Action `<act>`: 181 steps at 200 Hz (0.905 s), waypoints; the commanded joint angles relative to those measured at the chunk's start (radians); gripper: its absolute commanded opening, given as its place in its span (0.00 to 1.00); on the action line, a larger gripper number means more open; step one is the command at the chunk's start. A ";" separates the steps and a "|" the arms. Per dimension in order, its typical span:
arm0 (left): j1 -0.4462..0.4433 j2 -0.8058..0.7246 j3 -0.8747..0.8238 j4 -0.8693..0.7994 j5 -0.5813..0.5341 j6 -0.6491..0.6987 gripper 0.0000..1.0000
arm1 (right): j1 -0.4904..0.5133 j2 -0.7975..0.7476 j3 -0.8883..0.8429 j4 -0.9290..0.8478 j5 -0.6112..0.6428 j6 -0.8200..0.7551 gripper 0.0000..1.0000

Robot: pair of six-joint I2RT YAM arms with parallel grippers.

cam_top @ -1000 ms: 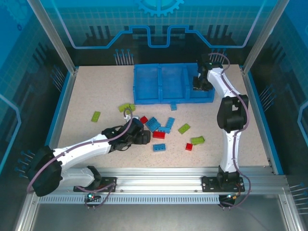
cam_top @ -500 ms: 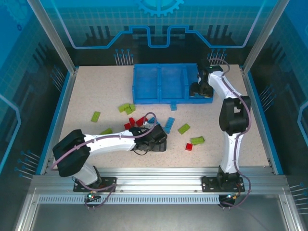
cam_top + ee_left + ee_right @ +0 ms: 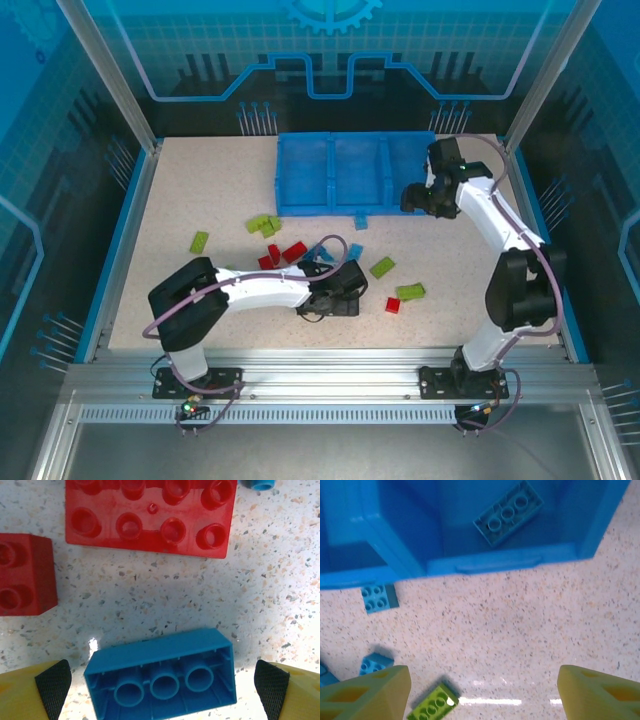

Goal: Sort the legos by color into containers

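- My left pincer (image 3: 162,685) is open wide around an upside-down blue brick (image 3: 160,677)
- A red brick (image 3: 150,515) sits at 12 o'clock of it
- My right pincer (image 3: 482,692) is open wide, empty; the tray (image 3: 495,562) at 12 o'clock holds a long blue brick (image 3: 509,512)

Below me the blue tray (image 3: 500,562) holds one blue brick (image 3: 509,512), lying underside up in the compartment at its near wall. On the speckled worktop (image 3: 520,625) a square blue brick (image 3: 379,598) sits just beside that wall, with another blue piece (image 3: 374,663) and a yellow-green brick (image 3: 434,706) nearer me. My jaws stand wide apart with nothing between them.
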 commanded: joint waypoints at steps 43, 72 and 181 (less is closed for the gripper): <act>0.006 0.081 0.062 -0.042 0.015 -0.015 0.90 | -0.020 -0.174 -0.201 0.062 0.041 0.006 0.80; 0.020 0.085 0.048 -0.027 0.015 -0.019 0.84 | -0.057 -0.179 -0.224 0.081 0.047 0.006 0.80; 0.030 0.041 0.081 -0.039 -0.012 -0.007 0.59 | -0.205 -0.020 -0.122 0.177 0.044 -0.047 0.80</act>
